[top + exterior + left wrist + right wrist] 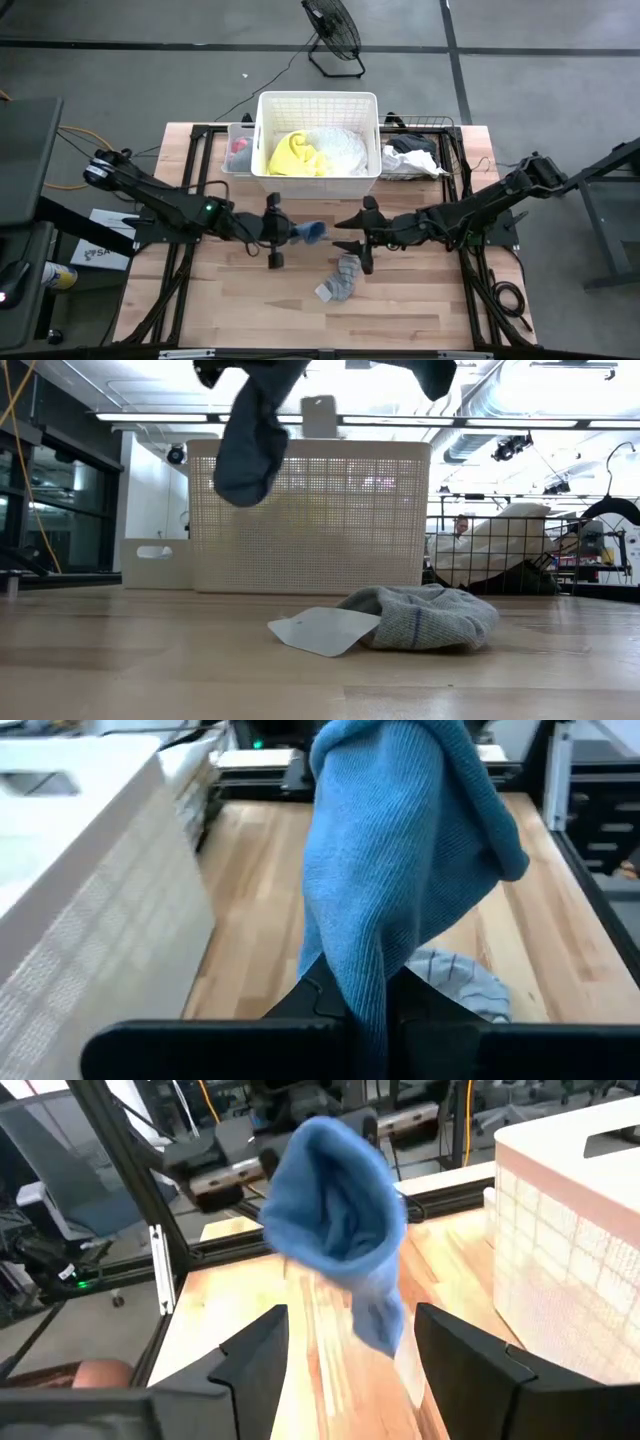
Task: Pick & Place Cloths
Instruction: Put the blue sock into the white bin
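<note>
— Where was the blue cloth (pixel 308 232) at that point?

— Hanging from my left gripper (pixel 281 232), whose fingers were pinched together on it, above the wooden table (pixel 240 300) in front of the white basket (pixel 317 104). I held it high so it would clear the basket wall on the way in.

— And your right gripper (pixel 352 232)?

— Just across from the cloth with its fingers spread apart, nothing between them. It faced the dangling end, which I judged left the left one carrying the cloth alone.

— What about the others?

— A grey cloth (pixel 340 279) lay bunched on the table below, with a pale flap at its edge, possibly a tag. The yellow cloth (pixel 293 154) and a white cloth (pixel 340 148) sat inside the basket. Dark and white fabric (pixel 412 158) lay in the wire tray beside it.
</note>
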Controlling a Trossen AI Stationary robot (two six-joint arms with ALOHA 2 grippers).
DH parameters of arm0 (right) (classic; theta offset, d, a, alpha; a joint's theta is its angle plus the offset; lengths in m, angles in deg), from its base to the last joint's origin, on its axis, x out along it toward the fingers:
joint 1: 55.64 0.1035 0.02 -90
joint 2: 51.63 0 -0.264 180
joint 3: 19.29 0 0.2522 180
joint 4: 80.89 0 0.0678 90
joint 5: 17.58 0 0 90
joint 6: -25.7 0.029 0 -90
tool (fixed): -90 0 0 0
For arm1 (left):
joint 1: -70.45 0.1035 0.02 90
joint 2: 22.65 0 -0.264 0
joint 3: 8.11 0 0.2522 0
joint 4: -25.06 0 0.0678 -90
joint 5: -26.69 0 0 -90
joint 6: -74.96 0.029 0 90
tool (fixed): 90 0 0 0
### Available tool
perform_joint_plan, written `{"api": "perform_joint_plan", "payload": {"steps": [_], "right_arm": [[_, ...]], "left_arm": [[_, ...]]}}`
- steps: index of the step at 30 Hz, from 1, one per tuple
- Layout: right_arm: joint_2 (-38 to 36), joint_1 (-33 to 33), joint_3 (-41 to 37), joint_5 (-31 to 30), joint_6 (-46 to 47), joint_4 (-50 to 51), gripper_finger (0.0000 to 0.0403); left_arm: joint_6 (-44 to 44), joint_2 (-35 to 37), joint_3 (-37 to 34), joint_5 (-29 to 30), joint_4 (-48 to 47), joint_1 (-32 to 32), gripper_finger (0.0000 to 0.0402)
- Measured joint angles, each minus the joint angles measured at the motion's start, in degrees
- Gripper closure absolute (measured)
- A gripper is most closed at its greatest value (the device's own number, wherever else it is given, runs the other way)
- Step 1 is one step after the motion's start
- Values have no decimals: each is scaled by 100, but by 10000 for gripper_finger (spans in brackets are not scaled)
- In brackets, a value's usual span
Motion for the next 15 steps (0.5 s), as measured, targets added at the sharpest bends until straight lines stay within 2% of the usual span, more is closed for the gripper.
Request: {"api": "perform_joint_plan", "payload": {"steps": [4,15], "right_arm": [[0,2,0,1,17,88,196],[4,106,0,0,80,126,196]], "left_arm": [[-320,347,-4,452,-512,-157,398],[-978,1289,-2,2795,-1881,-1076,398]]}}
